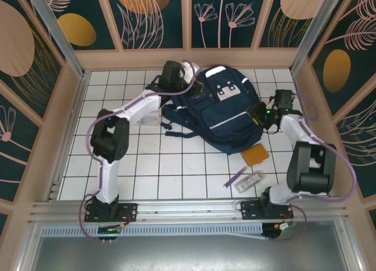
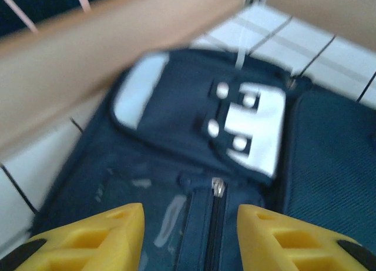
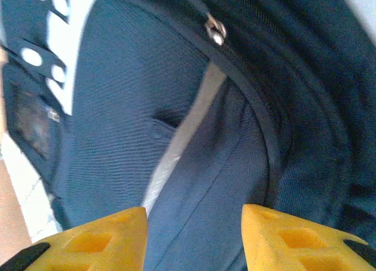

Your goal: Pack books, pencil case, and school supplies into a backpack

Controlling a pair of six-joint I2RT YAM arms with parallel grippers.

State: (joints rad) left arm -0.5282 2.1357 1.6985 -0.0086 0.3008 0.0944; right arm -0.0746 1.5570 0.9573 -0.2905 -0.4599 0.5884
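item: backpack [image 1: 220, 109], navy, lay mid-table, long axis running away from the bases. left gripper [image 2: 189, 218] stood at its far end, fingers apart, empty, zip pull [image 2: 217, 187] just ahead. right gripper [image 3: 194, 218] hung at its right flank, likewise parted, nearer the orange book [image 1: 256, 154].

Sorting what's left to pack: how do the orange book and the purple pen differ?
The orange book is a broad, flat slab, while the purple pen is a thin stick. The book lies right by the backpack's lower edge. The pen lies farther from the backpack, beside a clear plastic pack. Both lie flat on the tiled table, outside the backpack.
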